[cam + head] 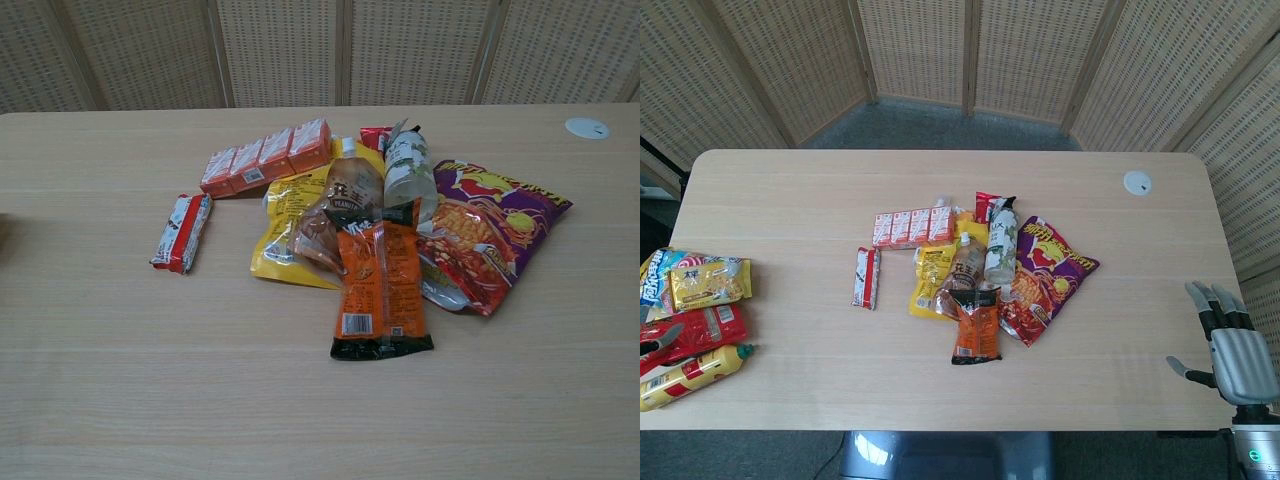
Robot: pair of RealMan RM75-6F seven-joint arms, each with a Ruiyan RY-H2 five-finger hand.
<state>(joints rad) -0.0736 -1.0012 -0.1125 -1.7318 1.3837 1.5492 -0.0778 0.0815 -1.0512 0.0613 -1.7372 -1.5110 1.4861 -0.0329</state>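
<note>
My right hand (1230, 345) hovers at the table's right front corner, fingers spread, holding nothing, well apart from the snacks. A pile lies mid-table: a purple chip bag (1045, 275) (490, 235), an orange packet (975, 325) (378, 290), a yellow bag (928, 280) (285, 240), a clear bottle (1001, 240) (407, 170), a brown bottle (965, 262) (345, 195) and a row of red cartons (912, 227) (268, 157). A red-white bar (867, 277) (182, 232) lies alone to their left. A grey tip (662, 336) at the left edge may be my left hand; the rest is out of frame.
A second group sits at the table's left front: a blue-white bag (655, 272), a yellow packet (708, 283), a red packet (700, 330) and a yellow bottle (695, 375). A white round cap (1137, 182) (587, 127) lies back right. Woven screens stand behind.
</note>
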